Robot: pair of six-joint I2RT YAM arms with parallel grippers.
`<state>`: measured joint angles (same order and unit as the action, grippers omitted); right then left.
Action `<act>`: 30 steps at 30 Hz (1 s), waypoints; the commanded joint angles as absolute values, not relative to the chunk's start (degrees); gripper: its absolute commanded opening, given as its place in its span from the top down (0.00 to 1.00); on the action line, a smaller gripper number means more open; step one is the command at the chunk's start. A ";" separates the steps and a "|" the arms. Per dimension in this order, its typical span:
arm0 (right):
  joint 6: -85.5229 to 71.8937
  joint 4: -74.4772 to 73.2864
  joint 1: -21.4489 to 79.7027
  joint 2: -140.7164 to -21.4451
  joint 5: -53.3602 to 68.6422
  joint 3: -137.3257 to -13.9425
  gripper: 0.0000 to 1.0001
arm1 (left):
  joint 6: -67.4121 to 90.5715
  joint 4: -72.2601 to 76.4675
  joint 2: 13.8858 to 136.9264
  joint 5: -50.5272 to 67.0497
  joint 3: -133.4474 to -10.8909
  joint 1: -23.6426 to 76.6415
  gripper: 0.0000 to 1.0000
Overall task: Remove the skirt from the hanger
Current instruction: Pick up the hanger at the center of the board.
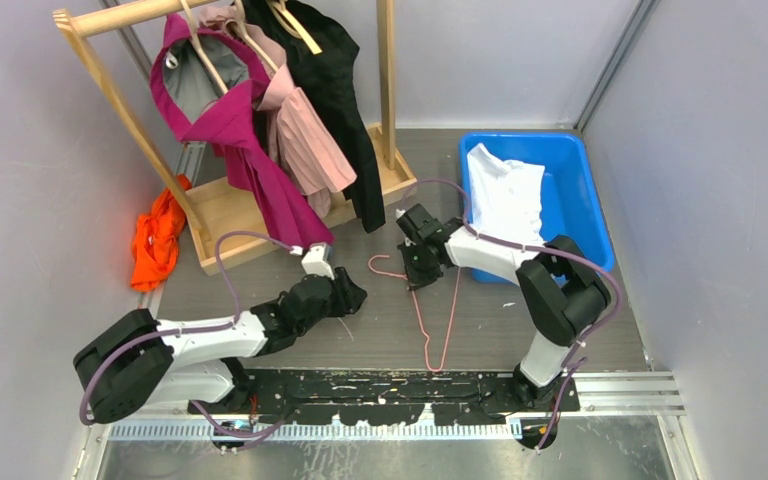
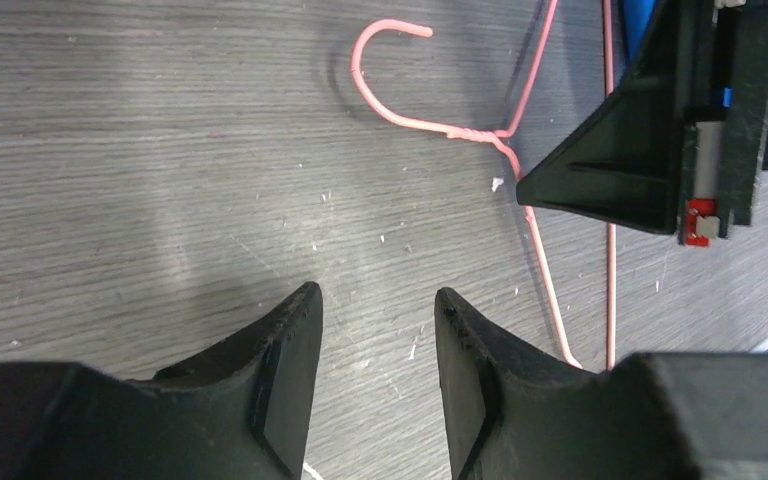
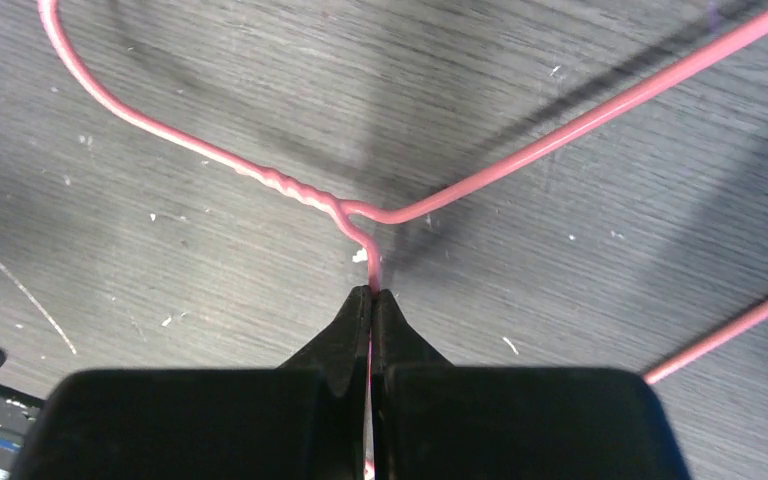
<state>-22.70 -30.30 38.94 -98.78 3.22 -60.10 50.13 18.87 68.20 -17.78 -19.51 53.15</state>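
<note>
Clothes rack [image 1: 388, 90], blue bin [image 1: 582, 180] beyond hanger [image 3: 290, 187]

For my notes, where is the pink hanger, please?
In the top view the pink hanger lies flat on the table, left of the blue bin, pinched near its neck by the right gripper.

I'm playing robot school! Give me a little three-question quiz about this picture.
1. True or false: the right claw is shut on the pink wire hanger.
2. What lies in the blue bin? A) a white garment B) a green ball C) nothing at all
3. Fill in the blank: the left claw is ____ and holds nothing.

Key: 1 true; 2 A; 3 open.
</note>
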 commanded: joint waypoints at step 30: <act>-24.44 -29.05 39.26 -87.89 0.98 -58.70 0.99 | 44.02 34.18 80.71 -15.50 -31.11 53.20 0.48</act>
